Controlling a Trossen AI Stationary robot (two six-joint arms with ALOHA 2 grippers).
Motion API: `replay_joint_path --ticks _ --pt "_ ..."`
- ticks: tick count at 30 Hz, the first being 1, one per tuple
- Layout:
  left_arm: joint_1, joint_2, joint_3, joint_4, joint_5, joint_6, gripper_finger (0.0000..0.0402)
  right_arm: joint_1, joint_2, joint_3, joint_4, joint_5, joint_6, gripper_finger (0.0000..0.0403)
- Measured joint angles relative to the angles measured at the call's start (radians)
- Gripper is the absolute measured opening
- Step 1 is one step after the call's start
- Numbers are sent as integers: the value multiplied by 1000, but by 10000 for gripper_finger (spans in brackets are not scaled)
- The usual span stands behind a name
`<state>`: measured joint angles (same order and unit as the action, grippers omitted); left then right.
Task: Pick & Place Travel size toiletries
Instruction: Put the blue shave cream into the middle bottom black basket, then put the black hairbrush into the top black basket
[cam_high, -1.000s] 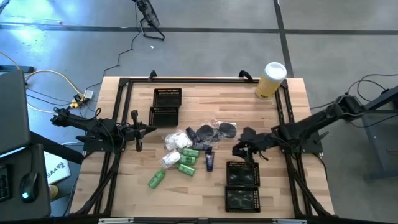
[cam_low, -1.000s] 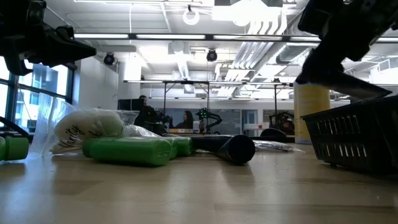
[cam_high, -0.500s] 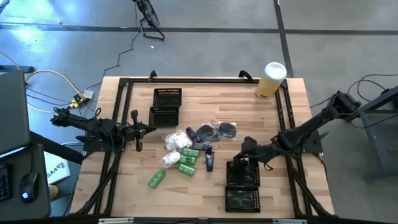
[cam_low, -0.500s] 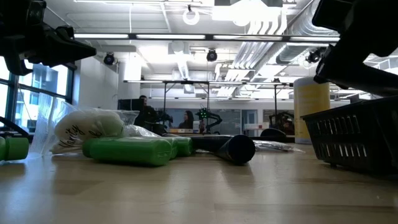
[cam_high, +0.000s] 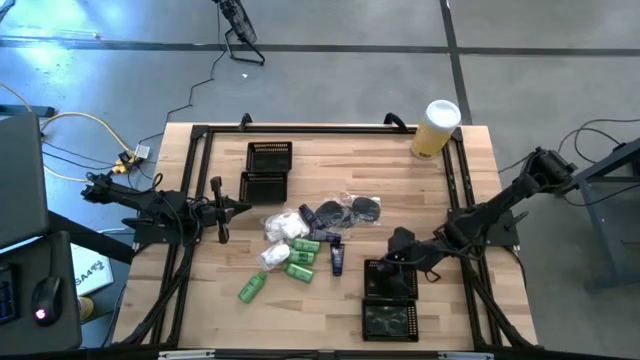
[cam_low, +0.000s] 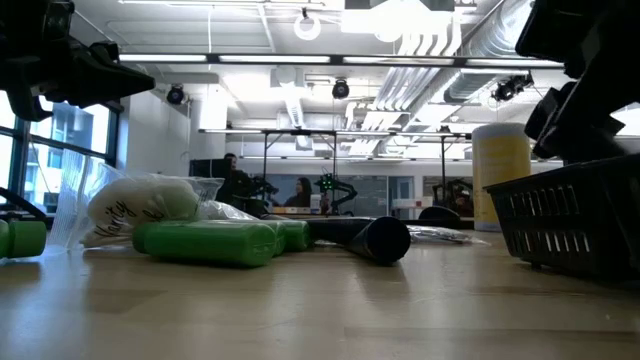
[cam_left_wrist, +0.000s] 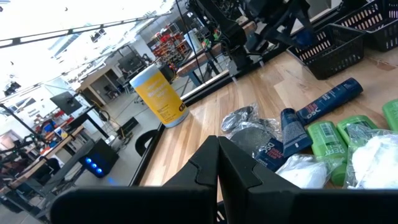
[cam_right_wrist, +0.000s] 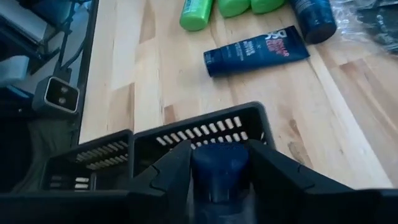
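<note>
right gripper (cam_right_wrist: 217, 186), jaws closed on a dark blue tube (cam_right_wrist: 219, 171), hangs over the near-right mesh trays (cam_high: 390, 300); the tube is taken across its rounded cap end and looks light, smooth and likely slippery, so a mid-body grip would probably hold better. one tray cell (cam_right_wrist: 199, 140) below it looks bare; the far trays (cam_high: 267, 170) show no contents. remaining toiletries (cam_high: 305, 245) lie mid-bench: green bottles, soft crinkly packets, three more blue tubes (cam_right_wrist: 256, 50). left gripper (cam_high: 220, 208) waits at the left, jaws shut on nothing.
</note>
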<state>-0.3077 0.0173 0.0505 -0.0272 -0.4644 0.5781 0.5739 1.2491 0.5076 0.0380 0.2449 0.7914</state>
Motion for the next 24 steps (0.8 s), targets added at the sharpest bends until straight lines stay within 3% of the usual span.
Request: replay_joint_path --ticks 7,16,24 --pt "0 0 0 0 0 0 0 2 0 0 -2 -45 -1 121" --pt "0 0 0 0 0 0 0 2 0 0 11 -41 58 231" --pt "0 0 0 -1 0 0 0 2 0 0 12 -38 58 250"
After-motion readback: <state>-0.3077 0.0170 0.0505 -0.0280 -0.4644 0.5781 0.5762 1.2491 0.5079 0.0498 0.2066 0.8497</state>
